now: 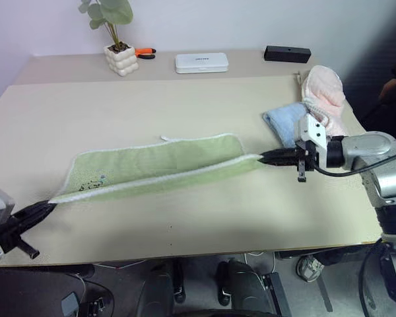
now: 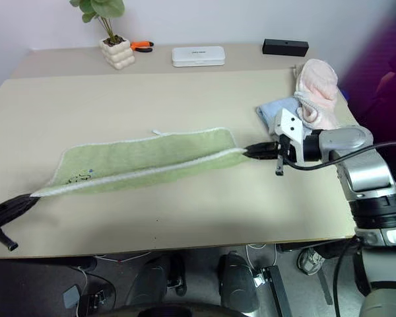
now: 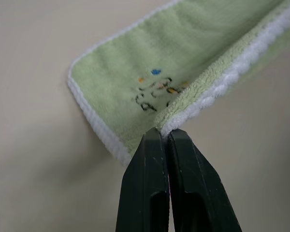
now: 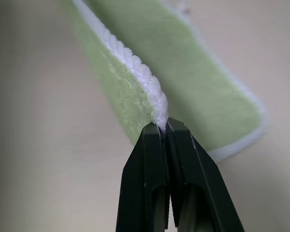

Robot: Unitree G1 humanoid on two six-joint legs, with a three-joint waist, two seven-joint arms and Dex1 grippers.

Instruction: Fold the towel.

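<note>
Left gripper (image 3: 164, 133): clamped on the towel's near corner beside its printed mark (image 3: 154, 92).
Right gripper (image 4: 163, 126): pinched tight on the towel's opposite near corner.
Towel (image 1: 155, 165): light green, stretched between both grippers, near edge lifted, far edge lying on the table (image 1: 185, 99).
Blue cloth (image 1: 282, 124): beyond the towel's right end, pink cloth (image 1: 325, 92) against it.
</note>
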